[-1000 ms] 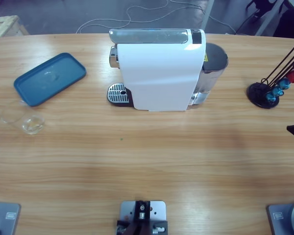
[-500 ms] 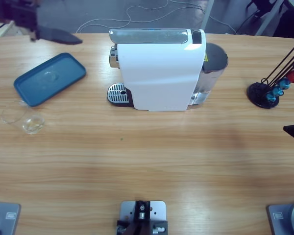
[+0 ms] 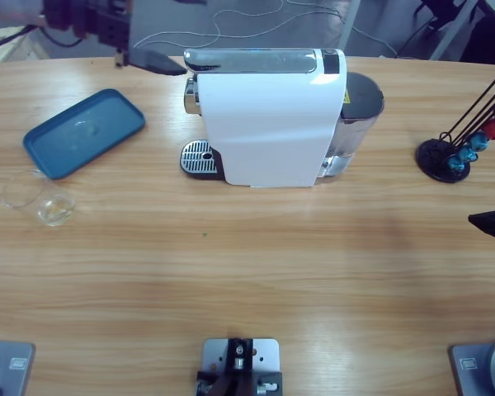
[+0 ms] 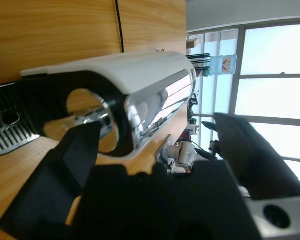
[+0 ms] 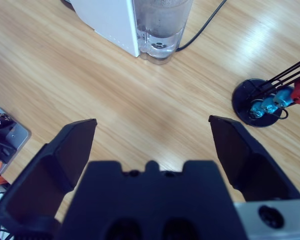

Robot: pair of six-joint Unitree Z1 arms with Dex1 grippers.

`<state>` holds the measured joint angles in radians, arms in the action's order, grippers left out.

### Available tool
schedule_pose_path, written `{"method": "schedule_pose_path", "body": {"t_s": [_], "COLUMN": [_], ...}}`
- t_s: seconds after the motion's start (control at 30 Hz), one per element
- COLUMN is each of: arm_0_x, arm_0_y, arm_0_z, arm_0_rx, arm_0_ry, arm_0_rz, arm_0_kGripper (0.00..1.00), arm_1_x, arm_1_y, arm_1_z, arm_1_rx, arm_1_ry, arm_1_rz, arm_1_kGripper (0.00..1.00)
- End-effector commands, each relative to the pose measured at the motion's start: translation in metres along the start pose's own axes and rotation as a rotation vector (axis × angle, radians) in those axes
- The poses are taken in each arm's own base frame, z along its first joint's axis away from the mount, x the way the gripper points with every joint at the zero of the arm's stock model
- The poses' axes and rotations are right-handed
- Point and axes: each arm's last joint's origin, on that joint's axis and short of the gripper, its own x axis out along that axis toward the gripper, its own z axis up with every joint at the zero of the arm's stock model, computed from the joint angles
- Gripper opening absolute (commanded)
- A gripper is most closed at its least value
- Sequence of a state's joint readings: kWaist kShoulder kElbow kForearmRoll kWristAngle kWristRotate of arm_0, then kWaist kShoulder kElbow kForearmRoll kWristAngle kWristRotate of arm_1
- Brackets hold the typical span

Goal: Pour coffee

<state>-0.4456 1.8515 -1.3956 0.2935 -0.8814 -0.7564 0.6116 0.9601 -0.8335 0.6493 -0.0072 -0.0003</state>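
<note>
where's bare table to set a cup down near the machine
The widest free patch is the bare wooden table in front of the white coffee machine, running between the clear glass cup on one side and the black capsule stand on the other. It is crowded beside the blue rectangular tray, and at the machine's spout end, where the left tool hovers.

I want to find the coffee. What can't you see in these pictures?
- Coffee: none shows in any view. The clear cup looks empty in the high view, too small to be sure.
- Spout: in the high view the white machine covers it; only the drip grate shows.
- Right end effector: the high view's right edge cuts it off.
- Capsules: too small to count in the high view.
</note>
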Motion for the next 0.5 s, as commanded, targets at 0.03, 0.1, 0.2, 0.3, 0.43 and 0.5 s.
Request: {"method": "schedule_pose_path", "body": {"t_s": [0.03, 0.1, 0.2, 0.3, 0.43, 0.5], "arm_0_x": [0.037, 0.036, 0.031, 0.029, 0.031, 0.029], "arm_0_y": [0.016, 0.014, 0.007, 0.004, 0.0, -0.004], "arm_0_z": [0.005, 0.006, 0.005, 0.004, -0.003, -0.007], "arm_0_rx": [-0.015, 0.0, 0.022, 0.021, 0.026, 0.031], "arm_0_ry": [0.064, 0.054, 0.029, 0.032, 0.049, 0.051], "arm_0_rz": [0.012, 0.005, 0.0, -0.008, -0.015, -0.02], "arm_0_kGripper": [0.0, 0.0, 0.0, 0.0, 0.0, 0.0], "arm_1_x": [0.013, 0.012, 0.012, 0.012, 0.012, 0.011], "arm_1_y": [0.001, 0.001, 0.001, 0.001, 0.001, 0.001], "arm_1_z": [-0.003, -0.003, -0.003, -0.003, -0.003, -0.003], "arm_1_rx": [-0.018, -0.018, -0.018, -0.018, -0.018, -0.019], "arm_1_ry": [0.049, 0.046, 0.047, 0.048, 0.045, 0.044], "arm_1_rz": [0.01, 0.011, 0.012, 0.012, 0.012, 0.013], "arm_1_kGripper": [1.0, 1.0, 1.0, 1.0, 1.0, 1.0]}}
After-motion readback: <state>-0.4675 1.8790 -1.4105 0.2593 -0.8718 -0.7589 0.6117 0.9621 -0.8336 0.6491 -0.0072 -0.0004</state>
